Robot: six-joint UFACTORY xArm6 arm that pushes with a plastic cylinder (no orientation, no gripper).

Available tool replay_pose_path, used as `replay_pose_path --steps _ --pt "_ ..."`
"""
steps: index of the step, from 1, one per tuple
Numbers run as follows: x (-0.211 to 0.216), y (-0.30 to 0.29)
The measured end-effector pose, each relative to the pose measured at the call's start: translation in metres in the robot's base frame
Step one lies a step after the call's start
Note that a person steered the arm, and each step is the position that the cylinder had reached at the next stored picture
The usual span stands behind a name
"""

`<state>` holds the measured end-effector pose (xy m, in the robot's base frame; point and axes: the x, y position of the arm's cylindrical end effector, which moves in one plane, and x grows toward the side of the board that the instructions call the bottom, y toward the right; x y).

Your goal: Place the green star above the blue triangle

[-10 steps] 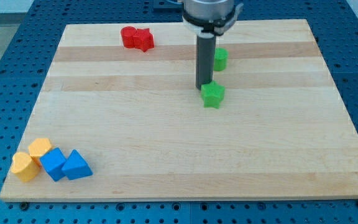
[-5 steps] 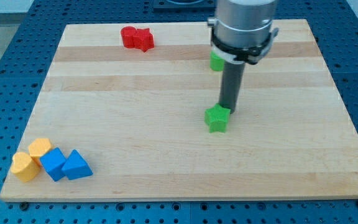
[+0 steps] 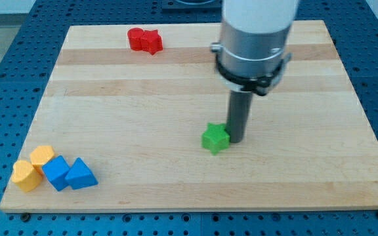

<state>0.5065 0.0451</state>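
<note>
The green star lies near the middle of the wooden board. My tip touches the star's right side. The blue triangle sits at the view's bottom left, far to the left of and below the star. A blue block rests against the triangle's left side.
Two yellow blocks sit left of the blue pair at the board's bottom-left corner. Two red blocks lie together near the view's top edge. The arm's wide grey body hides the second green block.
My tip has moved toward the view's bottom and pushed the green star down and to the left. The arm now covers the second green block.
</note>
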Motion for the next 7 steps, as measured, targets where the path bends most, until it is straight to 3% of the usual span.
replay_pose_path --steps 2,4,7 --pt "0.031 -0.078" --pt "0.054 -0.104" --pt "0.052 -0.18"
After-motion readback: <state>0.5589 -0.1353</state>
